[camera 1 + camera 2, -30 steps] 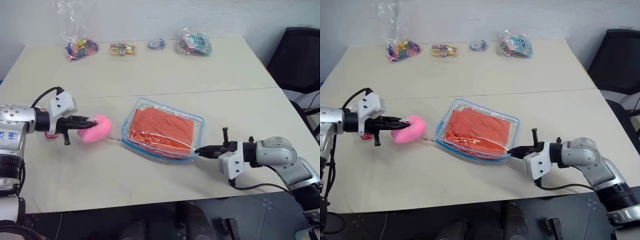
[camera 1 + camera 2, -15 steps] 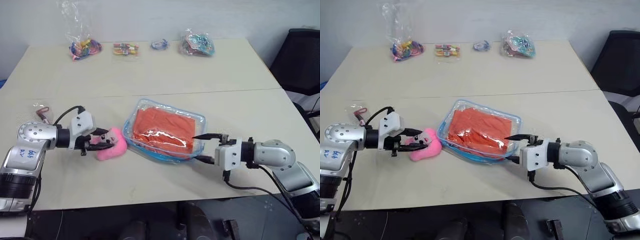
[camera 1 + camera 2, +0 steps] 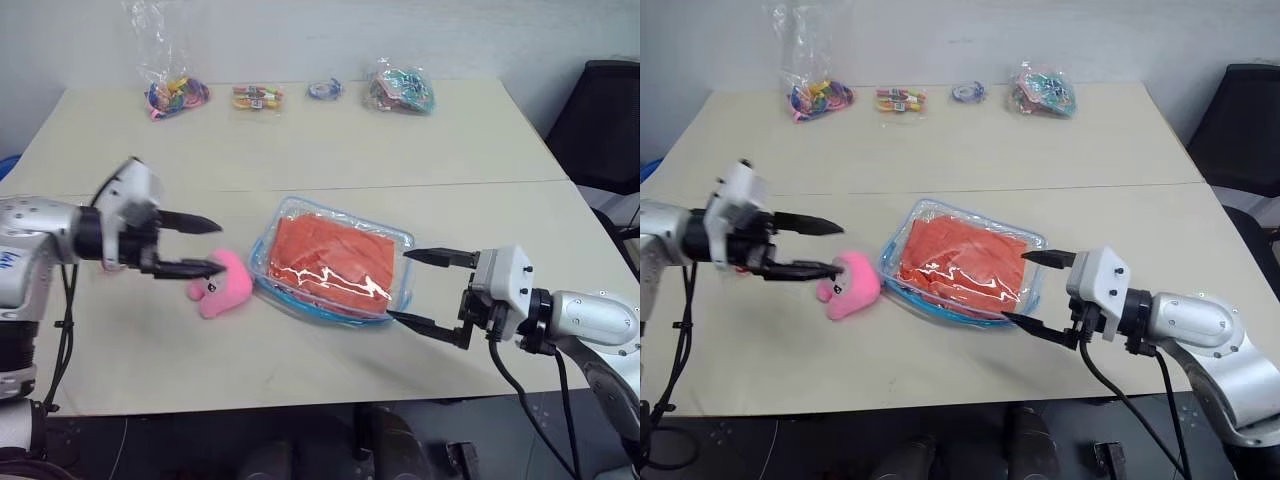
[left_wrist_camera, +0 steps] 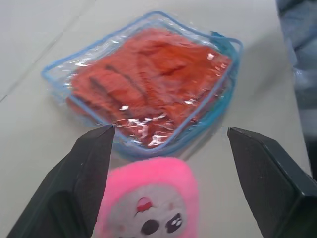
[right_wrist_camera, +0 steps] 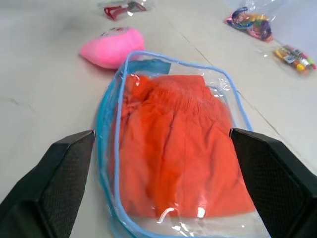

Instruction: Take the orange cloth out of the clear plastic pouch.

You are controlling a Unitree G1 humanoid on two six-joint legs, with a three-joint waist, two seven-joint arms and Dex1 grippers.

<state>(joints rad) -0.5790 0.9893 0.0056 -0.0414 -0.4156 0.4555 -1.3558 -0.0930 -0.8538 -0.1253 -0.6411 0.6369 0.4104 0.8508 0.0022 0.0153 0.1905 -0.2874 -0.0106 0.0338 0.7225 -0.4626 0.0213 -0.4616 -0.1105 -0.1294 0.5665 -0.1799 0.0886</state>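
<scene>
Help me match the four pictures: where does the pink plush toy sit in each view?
Left eye: pink plush toy, centre-left, beside the clear plastic pouch.
Right eye: centre-left.
Left wrist: bottom centre.
Right wrist: upper left.
Shared landmark: the pouch's orange cloth.

We hold both arms out low over the table, pointing inward toward each other. Our left gripper [image 3: 200, 247] has its two black fingers spread wide, empty. Our right gripper [image 3: 425, 291] faces it, fingers likewise parted wide and holding nothing.
</scene>
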